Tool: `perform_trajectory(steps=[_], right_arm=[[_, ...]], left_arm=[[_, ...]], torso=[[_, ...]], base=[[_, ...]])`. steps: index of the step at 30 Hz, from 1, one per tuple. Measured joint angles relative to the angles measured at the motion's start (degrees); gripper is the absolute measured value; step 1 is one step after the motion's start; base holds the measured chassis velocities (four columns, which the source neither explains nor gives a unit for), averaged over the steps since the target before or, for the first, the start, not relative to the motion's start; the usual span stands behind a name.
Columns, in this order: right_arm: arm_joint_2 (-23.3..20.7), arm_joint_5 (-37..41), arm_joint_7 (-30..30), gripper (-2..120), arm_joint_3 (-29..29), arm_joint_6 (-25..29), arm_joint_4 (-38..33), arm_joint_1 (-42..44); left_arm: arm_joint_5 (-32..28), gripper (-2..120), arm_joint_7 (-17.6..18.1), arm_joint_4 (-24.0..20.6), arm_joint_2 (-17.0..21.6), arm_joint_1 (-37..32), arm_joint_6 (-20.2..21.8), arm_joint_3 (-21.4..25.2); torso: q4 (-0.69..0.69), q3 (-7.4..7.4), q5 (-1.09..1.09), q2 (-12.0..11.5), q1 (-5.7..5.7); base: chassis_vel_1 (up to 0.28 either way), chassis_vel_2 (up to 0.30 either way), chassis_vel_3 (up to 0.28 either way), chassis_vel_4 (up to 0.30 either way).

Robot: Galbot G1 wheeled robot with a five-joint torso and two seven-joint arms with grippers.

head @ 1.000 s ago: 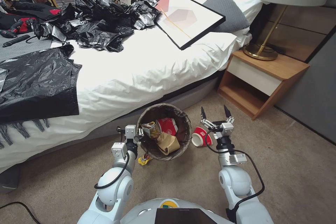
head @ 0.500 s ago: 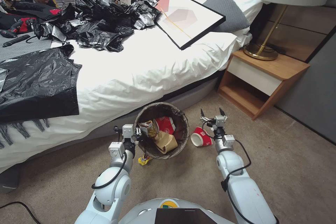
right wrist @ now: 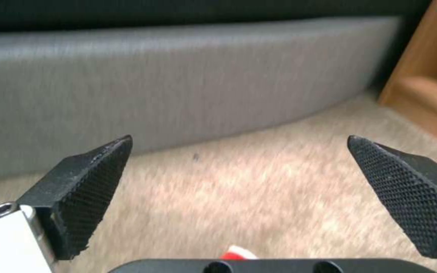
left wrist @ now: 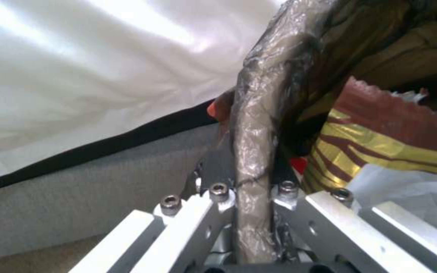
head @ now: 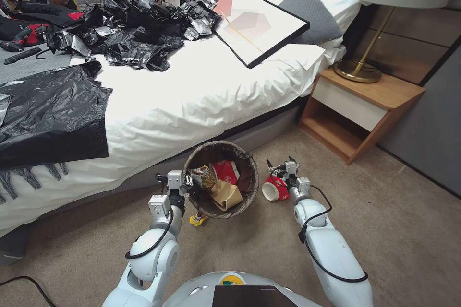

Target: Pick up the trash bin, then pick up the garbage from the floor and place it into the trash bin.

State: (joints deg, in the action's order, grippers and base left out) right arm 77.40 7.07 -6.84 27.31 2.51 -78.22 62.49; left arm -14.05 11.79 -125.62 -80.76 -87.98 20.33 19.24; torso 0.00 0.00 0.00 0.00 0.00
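The room is a bedroom with a soft brown carpet (head: 408, 230) on the floor. A big bed (head: 192, 91) with white sheets sits at the back. On the bed lie flat black plastic sheets (head: 48, 115), a heap of crumpled black bags (head: 129, 33), a framed picture (head: 249, 21) and a grey pillow (head: 307, 12). A wooden nightstand (head: 365, 105) with a lamp (head: 379, 33) stands to the right.

The left gripper (left wrist: 251, 178) is closed tight on the rim of the trash bin (head: 199, 153). It holds the bin up, tipped a little, close beside the bed. Inside the bin are a stripy snack wrapper (head: 204, 176), a red cup (head: 226, 171) and a brown paper piece (head: 225, 194). A small yellow wrapper (head: 197, 219) lies on the carpet just under the bin.

To the right of the bin, a red-and-white cup (head: 273, 189) lies on its side on the carpet. The right gripper (head: 278, 165) is wide open with nothing in it. A second ago it was higher up. Now it has come down low, right over the cup, with the bed's grey base just ahead of it. The bin has shifted a tiny bit to the left.
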Motion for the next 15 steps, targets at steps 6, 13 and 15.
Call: perform_trajectory(steps=[6, 13, 15], right_arm=[[-0.1, -1.6, -2.2, 100, 0.1, -1.7, 3.2, -0.4], [-0.3, -3.7, -4.3, 100, 0.1, -4.9, 6.6, -1.3], [-0.3, -4.0, -4.5, 100, 0.1, -5.3, 7.0, -1.5]], left_arm=[[0.0, 0, 0.0, 0.1, 0.0, 0.0, 0.0, -0.1], [0.1, 0, 0.0, 0.1, -0.1, 0.0, 0.0, -0.2], [0.1, 0, 0.0, 0.1, -0.1, 0.0, 0.0, -0.2]], torso=[[0.00, 0.00, 0.00, 0.0, 0.00], [0.00, 0.00, 0.01, 0.0, 0.00], [0.00, 0.00, 0.00, 0.0, 0.00]], base=[[0.000, 0.000, 0.000, 0.000], [0.000, 0.000, 0.000, 0.000], [0.000, 0.000, 0.000, 0.000]])
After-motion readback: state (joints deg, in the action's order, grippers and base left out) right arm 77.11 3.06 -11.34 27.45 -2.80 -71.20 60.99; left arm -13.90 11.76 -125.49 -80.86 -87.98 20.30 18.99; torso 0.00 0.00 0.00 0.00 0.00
